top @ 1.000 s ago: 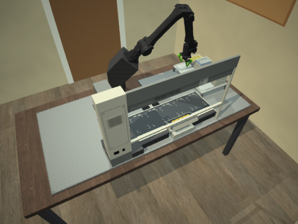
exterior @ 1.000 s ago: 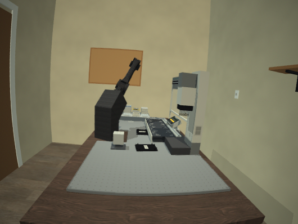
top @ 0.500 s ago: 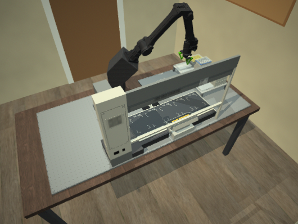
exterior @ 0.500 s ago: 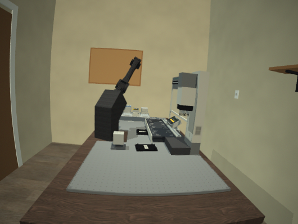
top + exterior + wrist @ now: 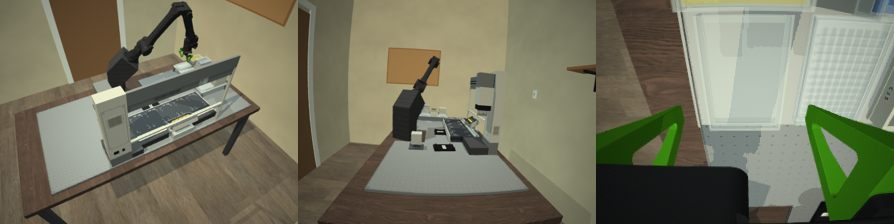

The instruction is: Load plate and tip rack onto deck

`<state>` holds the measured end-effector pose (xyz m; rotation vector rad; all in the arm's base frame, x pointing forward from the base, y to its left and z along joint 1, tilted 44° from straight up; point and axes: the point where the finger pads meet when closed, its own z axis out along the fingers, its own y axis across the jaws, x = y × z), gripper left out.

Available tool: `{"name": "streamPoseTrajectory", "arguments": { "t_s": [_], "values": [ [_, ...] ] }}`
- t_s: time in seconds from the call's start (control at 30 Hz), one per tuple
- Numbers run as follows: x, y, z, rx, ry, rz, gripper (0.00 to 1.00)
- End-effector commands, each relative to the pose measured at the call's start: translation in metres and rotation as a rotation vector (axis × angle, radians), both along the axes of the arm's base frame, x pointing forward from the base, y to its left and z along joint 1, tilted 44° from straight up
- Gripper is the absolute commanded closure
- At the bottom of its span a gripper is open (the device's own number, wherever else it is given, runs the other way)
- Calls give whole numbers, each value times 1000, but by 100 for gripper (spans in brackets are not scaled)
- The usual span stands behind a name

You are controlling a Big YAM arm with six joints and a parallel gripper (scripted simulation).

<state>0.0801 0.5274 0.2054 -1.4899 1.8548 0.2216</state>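
Beige walls, brown door upper left of top view; wooden table (image 5: 245,99) carried grey perforated mat (image 5: 67,146). Your gripper (image 5: 186,56) hung above SHELF (image 5: 157,76) at upper right, green fingers spread wide, released, grasping nothing. Clear-lidded plate (image 5: 741,70) lay at upper centre of wrist view, gridded rack (image 5: 843,70) just beside it at right. Grey gantry beam (image 5: 183,77) stood between deck (image 5: 168,111) and SHELF. You could not read M06 label.

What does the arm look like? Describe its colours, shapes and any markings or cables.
The arm is matt black with boxy segments, rising from a big dark blocky base. The gripper has two bright green, triangular, hollow fingers. No cables or markings are visible.
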Motion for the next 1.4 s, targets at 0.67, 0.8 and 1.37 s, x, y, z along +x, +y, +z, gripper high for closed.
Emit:
{"name": "streamPoseTrajectory", "arguments": {
  "t_s": [0.67,0.8,1.37],
  "values": [
    [-24,-16,50,47,7,7,0],
    [-26,-18,60,58,8,6,0],
    [-37,-32,80,63,10,6,0]
  ]
}}
